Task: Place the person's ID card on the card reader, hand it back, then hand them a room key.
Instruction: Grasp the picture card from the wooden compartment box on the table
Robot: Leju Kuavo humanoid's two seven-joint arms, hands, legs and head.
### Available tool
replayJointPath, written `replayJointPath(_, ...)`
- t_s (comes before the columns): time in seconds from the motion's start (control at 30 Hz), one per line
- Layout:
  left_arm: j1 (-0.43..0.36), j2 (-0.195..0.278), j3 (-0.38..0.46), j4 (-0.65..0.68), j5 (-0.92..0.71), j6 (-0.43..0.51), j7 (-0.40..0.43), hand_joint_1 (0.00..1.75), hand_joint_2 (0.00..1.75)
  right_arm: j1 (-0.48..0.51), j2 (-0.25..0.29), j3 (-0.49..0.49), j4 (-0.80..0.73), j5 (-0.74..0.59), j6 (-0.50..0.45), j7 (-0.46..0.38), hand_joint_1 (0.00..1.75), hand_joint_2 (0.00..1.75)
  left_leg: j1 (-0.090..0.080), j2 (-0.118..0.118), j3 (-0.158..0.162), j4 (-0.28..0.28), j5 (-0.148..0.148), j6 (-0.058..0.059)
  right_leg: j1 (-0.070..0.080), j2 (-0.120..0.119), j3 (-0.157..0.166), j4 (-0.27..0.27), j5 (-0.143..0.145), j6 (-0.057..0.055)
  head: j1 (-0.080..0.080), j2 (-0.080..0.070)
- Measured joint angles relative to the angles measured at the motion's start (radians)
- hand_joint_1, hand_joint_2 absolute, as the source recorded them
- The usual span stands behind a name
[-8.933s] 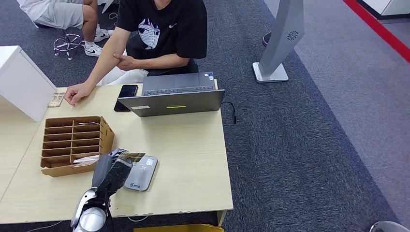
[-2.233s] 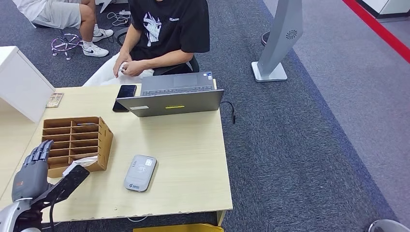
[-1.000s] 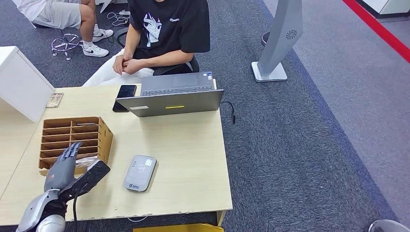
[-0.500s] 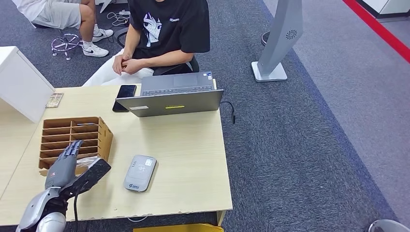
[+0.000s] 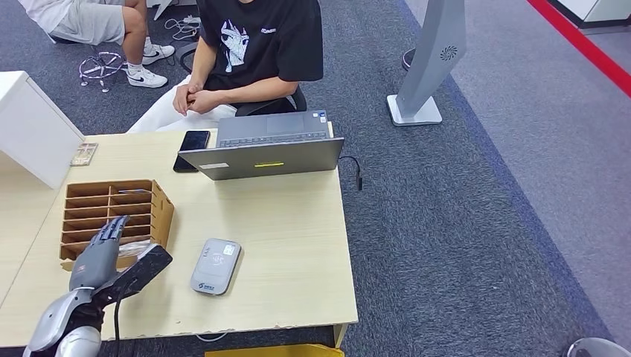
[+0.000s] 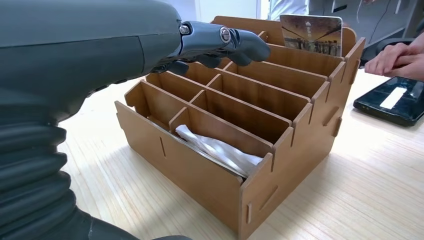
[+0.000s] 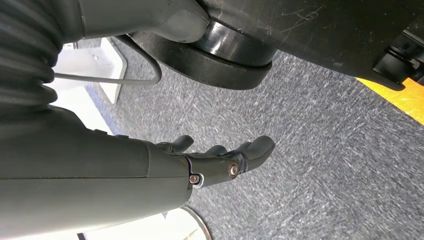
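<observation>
My left hand point(image 5: 100, 256) hovers over the front compartments of the wooden card organizer point(image 5: 160, 212), fingers stretched out, thumb spread, holding nothing. In the left wrist view its fingers point(image 6: 220, 40) reach above the organizer's dividers point(image 6: 280, 122). A picture card point(image 6: 311, 32) stands upright in a far compartment, and a white wrapped item point(image 6: 220, 150) lies in the nearest one. The grey card reader point(image 5: 216, 265) lies on the table to the right of the organizer, bare on top. My right hand point(image 7: 220, 162) hangs over carpet, fingers loosely extended and empty.
A person point(image 5: 253, 44) sits behind the table point(image 5: 298, 238) with hands clasped in the lap. An open laptop point(image 5: 264, 149) and a black phone point(image 5: 192, 150) lie at the far edge. A small card point(image 5: 84, 154) lies beside a white box point(image 5: 30, 123) at the far left.
My left hand, which held a card at the reader earlier, swung out left and came back over the organizer's front; it has barely moved in the last second. The person's arm left the table.
</observation>
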Motion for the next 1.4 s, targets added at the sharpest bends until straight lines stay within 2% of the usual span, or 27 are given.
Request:
replayJointPath(0.33,-0.001,0.055,-0.003,0.0,-0.007,-0.026,0.022,0.0,1.75,0.008,-0.01,0.0,-0.014,-0.028,0.0,0.0,0.0,1.75,0.0,0.0,0.0,0.0,0.0,0.0,0.0,0.0,0.0,0.0,0.0,0.0,0.0,0.0)
replayJointPath(0.6,-0.001,0.069,-0.003,0.0,-0.007,-0.033,0.023,0.0,1.75,0.01,-0.015,0.001,-0.021,-0.04,0.0,0.0,0.0,1.75,0.0,0.0,0.0,0.0,0.0,0.0,0.0,0.0,0.0,0.0,0.0,0.0,0.0,0.0)
replayJointPath(0.93,-0.001,0.065,-0.003,0.0,-0.006,-0.031,0.022,0.0,1.75,0.015,-0.022,0.004,-0.034,-0.051,0.0,0.0,0.0,1.75,0.0,0.0,0.0,0.0,0.0,0.0,0.0,0.0,0.0,0.0,0.0,0.0,0.0,0.0)
replayJointPath(1.4,0.0,0.03,-0.003,0.004,-0.005,-0.016,0.005,0.0,1.75,0.036,-0.034,0.012,-0.065,-0.086,-0.042,0.0,0.0,1.75,0.0,0.0,0.0,0.0,0.0,0.0,0.0,0.0,0.0,0.0,0.0,0.0,0.0,0.0)
